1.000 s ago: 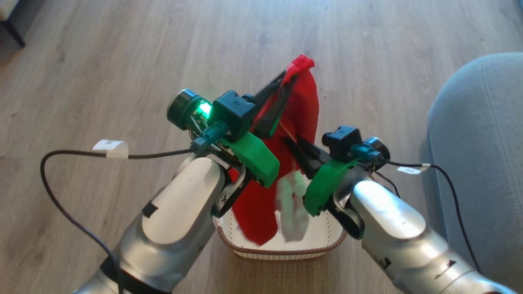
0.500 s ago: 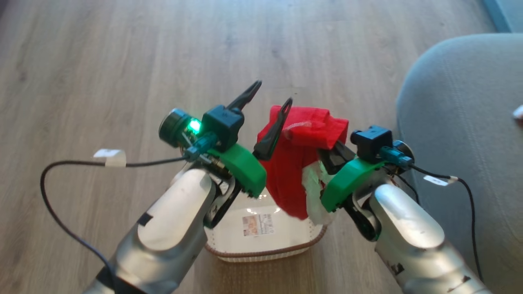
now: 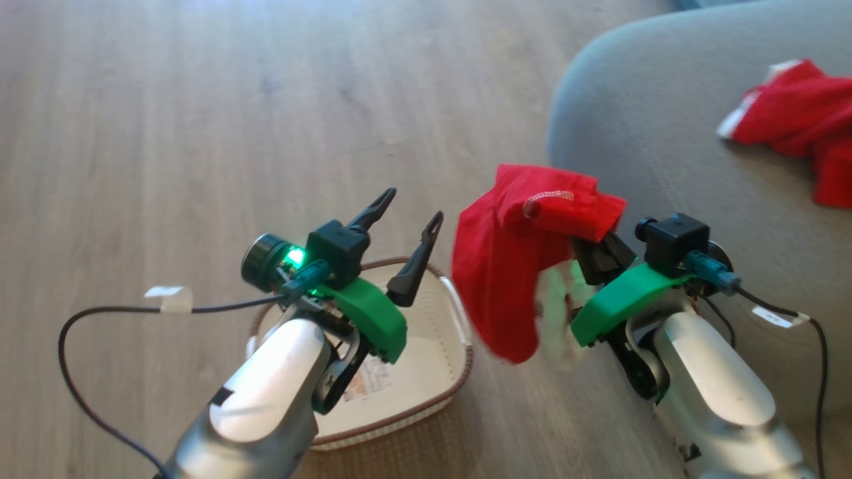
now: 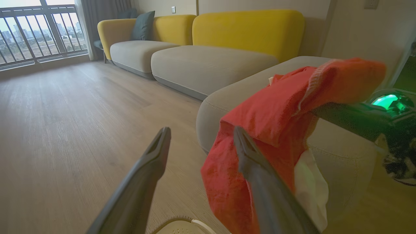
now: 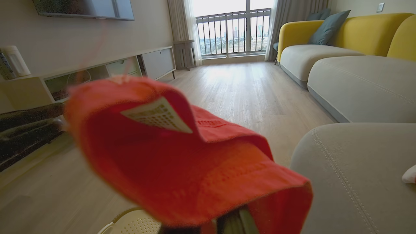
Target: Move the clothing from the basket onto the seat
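The left jaws are wide apart above the basket [image 3: 434,360]. The red cloth [image 3: 516,266] hangs over the right jaws and hides them, so I cannot tell if they pinch it. A fast swing toward the seat [image 3: 652,133] beside them could drop it on the floor [image 3: 200,100].

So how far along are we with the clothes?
Done: one red garment already lies on the seat, and the visible basket floor is bare down to its label. In hand: a second red garment hangs from the right hand, between basket and seat; cloth hides its grip. The left hand is open above the basket. Left: carry that garment over the seat and release it.
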